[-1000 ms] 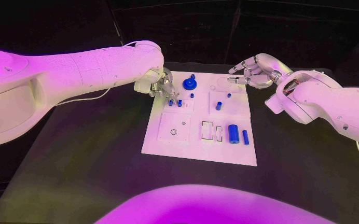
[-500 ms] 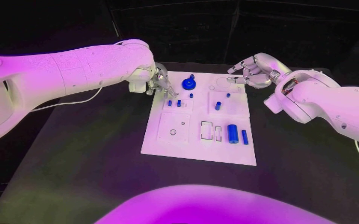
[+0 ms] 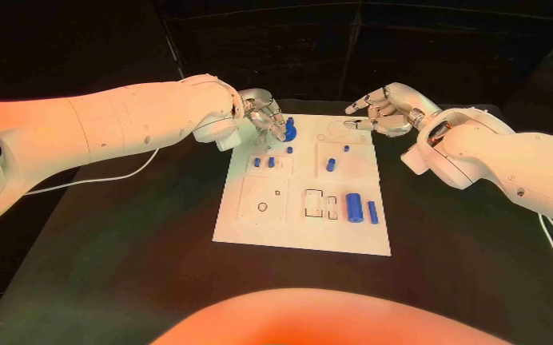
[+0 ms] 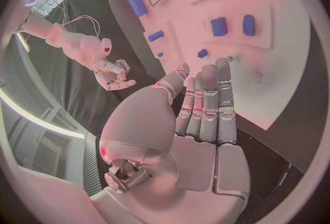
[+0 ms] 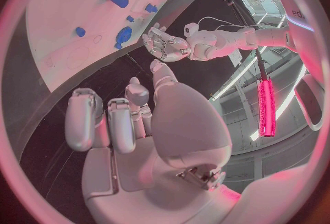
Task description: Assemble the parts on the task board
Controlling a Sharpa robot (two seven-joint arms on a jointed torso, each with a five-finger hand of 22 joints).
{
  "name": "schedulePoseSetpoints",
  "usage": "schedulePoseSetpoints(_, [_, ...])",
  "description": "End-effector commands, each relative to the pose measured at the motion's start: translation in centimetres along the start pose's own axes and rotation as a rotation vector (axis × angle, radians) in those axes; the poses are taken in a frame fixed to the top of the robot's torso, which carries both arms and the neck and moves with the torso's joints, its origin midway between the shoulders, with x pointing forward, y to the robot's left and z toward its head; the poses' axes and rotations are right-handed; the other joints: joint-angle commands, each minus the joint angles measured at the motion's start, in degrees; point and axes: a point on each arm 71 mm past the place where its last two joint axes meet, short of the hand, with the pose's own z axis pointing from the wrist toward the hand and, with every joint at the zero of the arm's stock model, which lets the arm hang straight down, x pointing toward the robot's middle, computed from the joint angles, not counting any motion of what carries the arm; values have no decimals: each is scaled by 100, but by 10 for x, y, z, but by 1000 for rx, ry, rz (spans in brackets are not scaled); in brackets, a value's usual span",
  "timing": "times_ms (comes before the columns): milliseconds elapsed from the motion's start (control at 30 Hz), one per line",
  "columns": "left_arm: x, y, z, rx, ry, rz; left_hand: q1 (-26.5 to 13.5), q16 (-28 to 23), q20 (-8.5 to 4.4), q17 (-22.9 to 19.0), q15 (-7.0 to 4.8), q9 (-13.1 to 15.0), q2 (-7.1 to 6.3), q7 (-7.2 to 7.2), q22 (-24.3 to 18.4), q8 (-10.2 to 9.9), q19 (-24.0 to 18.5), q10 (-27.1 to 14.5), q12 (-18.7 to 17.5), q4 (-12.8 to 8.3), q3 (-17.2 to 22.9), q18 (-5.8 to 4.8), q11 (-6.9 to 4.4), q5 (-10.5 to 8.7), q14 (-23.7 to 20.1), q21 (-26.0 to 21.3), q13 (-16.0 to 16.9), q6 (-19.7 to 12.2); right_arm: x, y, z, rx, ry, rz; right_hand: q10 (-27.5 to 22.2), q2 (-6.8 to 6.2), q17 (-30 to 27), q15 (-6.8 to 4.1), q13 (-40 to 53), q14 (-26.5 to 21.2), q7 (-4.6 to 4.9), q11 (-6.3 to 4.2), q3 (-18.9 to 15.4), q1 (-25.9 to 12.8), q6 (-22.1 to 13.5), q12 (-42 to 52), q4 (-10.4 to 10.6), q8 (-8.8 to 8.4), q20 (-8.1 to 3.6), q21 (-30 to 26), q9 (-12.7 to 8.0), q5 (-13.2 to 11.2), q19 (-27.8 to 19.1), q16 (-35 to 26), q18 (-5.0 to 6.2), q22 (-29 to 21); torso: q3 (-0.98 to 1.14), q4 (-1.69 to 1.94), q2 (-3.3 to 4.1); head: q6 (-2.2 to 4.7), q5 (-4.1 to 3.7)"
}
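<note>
While both hands hover empty, fingers apart, the task board [image 3: 302,225] lies on the black table [image 3: 115,241].

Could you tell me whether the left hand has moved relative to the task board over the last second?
Yes. The left hand has moved toward the task board's far edge, near the round blue part.

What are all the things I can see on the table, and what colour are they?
Table: one, black, under everything.
Task board: one, white, in the middle of the table.
Round knob piece: one, blue, at the board's far edge, beside the left hand.
Small pegs: two, blue, side by side on the board's left half.
Thick cylinder: one, blue, lying on the board's right near part.
Thin rod: one, blue, just right of the cylinder.
Left hand: silver, holding nothing, over the board's far left corner.
Right hand: silver, fingers curled, holding nothing, past the board's far right corner.
</note>
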Motion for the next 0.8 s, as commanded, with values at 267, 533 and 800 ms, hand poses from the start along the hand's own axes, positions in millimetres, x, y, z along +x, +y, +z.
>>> schedulePoseSetpoints(267, [18, -18, 10, 335, -103, 407, -22, -107, 39, -364, -80, -770, -328, -68, -163, -660, 787, 415, -1139, -97, 26, 82, -45, -9, 982, -6, -1187, 589, -3, 4, 1, -36, -45, -1, -934, 81, 542, -60, -1459, 291, -32, -24, 9, 96, 74, -1372, 66, 105, -5, -381, 5, 105, -306, -416, 140, -553, 6, 2, 4, 144, -66])
schedulePoseSetpoints(533, [23, -16, 19, 322, -87, 543, 27, 1678, -52, 1852, -175, -1123, -395, -138, 7, -970, 1460, 811, -1538, -154, 140, 65, -101, -13, 2093, 355, -1694, 925, -3, 5, 2, -40, -52, -1, -959, 78, 518, -62, -1537, 283, -32, -25, 12, 108, 71, -1441, 71, 105, -8, -406, 2, 116, -319, -441, 146, -586, 5, -9, 4, 187, -68])
schedulePoseSetpoints(800, [27, -14, 26, 294, -63, 604, 38, 1936, -65, 2126, -172, -1271, -438, -155, 94, -1100, 1609, 807, -1785, -177, 190, 68, -99, -12, 2190, 473, -1938, 1062, -2, 5, 2, -41, -51, 0, -956, 78, 515, -62, -1545, 282, -31, -25, 12, 111, 66, -1447, 73, 103, -8, -409, 1, 119, -319, -445, 146, -588, 6, -9, 4, 190, -77])
